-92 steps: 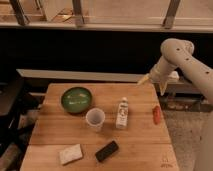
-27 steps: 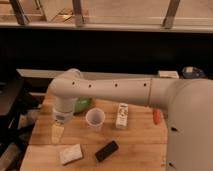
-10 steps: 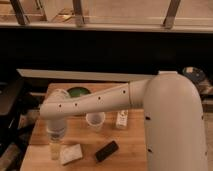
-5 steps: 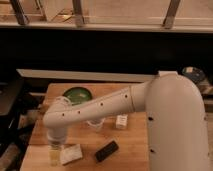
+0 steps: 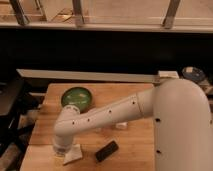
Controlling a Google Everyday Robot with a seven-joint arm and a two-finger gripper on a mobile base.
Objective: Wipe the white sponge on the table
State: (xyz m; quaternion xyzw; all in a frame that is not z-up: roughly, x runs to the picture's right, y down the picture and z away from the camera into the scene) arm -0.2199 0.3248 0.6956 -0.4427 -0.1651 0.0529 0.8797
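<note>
The white sponge (image 5: 74, 154) lies near the front left corner of the wooden table (image 5: 135, 147), tilted slightly. My arm reaches from the right across the table and bends down at the front left. My gripper (image 5: 60, 149) points down at the sponge's left end, low over the tabletop, and stands open. It hides the sponge's left edge, and I cannot tell whether it touches the sponge.
A black bar (image 5: 107, 150) lies just right of the sponge. A green bowl (image 5: 77, 97) sits at the back left. Part of a white bottle (image 5: 121, 125) shows below the arm. The table's front and left edges are close to the gripper.
The gripper has moved forward and down, from above the table's right side to the sponge's left end. The sponge and the black bar have not moved.
</note>
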